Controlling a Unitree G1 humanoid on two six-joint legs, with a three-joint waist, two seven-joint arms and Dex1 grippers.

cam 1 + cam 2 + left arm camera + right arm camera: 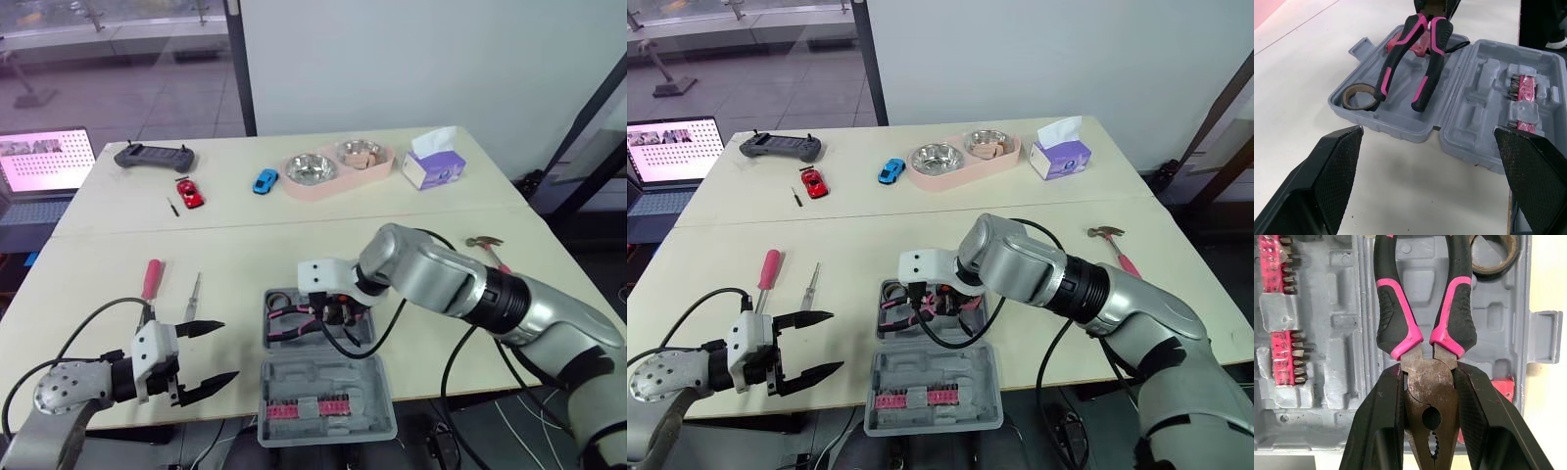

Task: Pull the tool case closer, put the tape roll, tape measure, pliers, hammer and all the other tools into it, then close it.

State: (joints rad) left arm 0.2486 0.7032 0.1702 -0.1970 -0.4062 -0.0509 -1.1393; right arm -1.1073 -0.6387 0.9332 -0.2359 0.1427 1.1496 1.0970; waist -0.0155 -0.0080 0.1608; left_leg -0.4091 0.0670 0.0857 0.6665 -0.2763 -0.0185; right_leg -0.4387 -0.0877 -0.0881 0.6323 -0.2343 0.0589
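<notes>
The grey tool case (377, 416) lies open near the table's front edge, with a strip of pink bits (309, 406) in its near half. My right gripper (333, 315) is shut on the pliers (1425, 308) at their metal head, and the pink-and-black handles hang over the case's far half. A brown tape roll (1359, 96) and a red tool (1400, 44) lie in that half. My left gripper (227, 351) stands open and empty, left of the case. A pink-handled screwdriver (152, 279) and a thin metal tool (194, 292) lie at the left. The hammer (490, 250) lies at the right.
At the back stand a pink tray with two steel bowls (338, 166), a tissue box (433, 164), a blue toy car (265, 181), a red toy car (189, 191) and a grey controller (154, 155). A laptop (44, 162) is at the far left.
</notes>
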